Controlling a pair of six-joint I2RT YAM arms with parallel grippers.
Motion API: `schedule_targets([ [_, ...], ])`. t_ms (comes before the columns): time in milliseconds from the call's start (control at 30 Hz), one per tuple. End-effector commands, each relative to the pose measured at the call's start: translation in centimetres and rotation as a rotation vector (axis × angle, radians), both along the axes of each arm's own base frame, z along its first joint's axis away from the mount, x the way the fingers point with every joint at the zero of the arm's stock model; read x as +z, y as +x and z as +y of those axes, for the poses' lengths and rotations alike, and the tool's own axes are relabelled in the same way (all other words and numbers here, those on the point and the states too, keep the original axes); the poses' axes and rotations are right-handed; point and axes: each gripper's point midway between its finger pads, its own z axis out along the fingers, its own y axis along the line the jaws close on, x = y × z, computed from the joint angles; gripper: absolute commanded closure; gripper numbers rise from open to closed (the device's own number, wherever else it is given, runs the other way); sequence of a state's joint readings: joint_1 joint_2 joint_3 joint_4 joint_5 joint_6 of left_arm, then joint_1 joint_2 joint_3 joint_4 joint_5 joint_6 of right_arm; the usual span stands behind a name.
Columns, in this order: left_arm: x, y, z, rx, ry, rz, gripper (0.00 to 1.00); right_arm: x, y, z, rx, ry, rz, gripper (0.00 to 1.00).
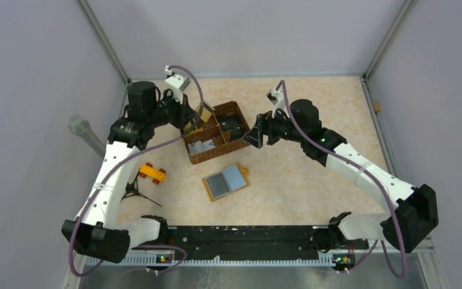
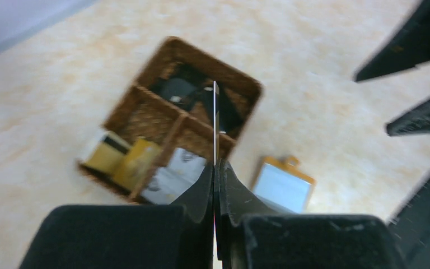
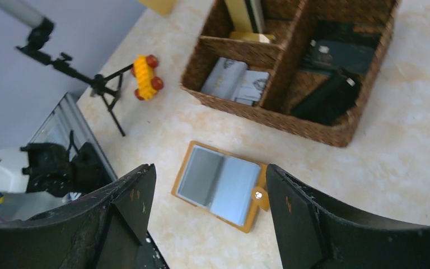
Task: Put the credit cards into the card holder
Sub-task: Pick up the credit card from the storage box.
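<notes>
The left gripper (image 2: pixel 215 165) is shut tight on one thin card (image 2: pixel 215 120). We see the card from its edge, so it looks like a thin line. It hangs up in the air over the basket (image 1: pixel 236 107), not touching it.

The right gripper (image 3: pixel 208 168) has its fingers (image 3: pixel 137 188) wide apart and holds nothing. It hangs just right of the basket.

The card holder (image 1: pixel 225 180) lies open and flat on the counter (image 1: pixel 313 186), near the basket on its near side. Its grey inside faces up, with an orange rim around it.

The basket has three boxes. Dark cards (image 3: pixel 336 53) lie in the box on the right side. Pale grey cards (image 3: pixel 235 84) lie in the near left box. Yellowish cards (image 2: pixel 123 157) are in the far left box.

A small orange toy block (image 1: pixel 152 173) sits on the counter to the left of the card holder. A little black tripod (image 1: pixel 135 191) stands just beside the block, on its near side.
</notes>
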State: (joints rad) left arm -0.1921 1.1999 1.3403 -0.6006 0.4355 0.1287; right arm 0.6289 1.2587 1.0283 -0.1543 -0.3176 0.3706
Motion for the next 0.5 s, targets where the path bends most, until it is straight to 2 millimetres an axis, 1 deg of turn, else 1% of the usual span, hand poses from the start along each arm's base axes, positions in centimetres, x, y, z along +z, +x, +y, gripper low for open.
schedule_targets([
  [0, -1.2, -5.6, -5.2, -0.265, -0.179, 0.174, 1.00, 5.9, -2.7, 1.3, 0.249, 0.073, -0.177, 0.26],
  [33, -1.2, -6.9, -6.1, -0.326, -0.219, 0.206, 1.00, 6.5, -3.3, 1.5, 0.283, 0.077, -0.190, 0.25],
  [133, -1.4, -10.2, -7.9, -0.452, -0.297, 0.292, 1.00, 7.7, -4.8, 1.9, 0.371, 0.112, -0.196, 0.25],
  [233, -1.5, -12.5, -8.9, -0.543, -0.343, 0.342, 1.00, 7.8, -5.9, 2.2, 0.436, 0.134, -0.183, 0.25],
  [367, -1.3, -14.1, -9.1, -0.609, -0.374, 0.382, 1.00, 7.3, -7.4, 2.9, 0.542, 0.173, -0.127, 0.26],
  [467, -1.1, -14.8, -9.3, -0.642, -0.389, 0.390, 1.00, 6.9, -8.7, 3.7, 0.620, 0.207, -0.080, 0.31],
])
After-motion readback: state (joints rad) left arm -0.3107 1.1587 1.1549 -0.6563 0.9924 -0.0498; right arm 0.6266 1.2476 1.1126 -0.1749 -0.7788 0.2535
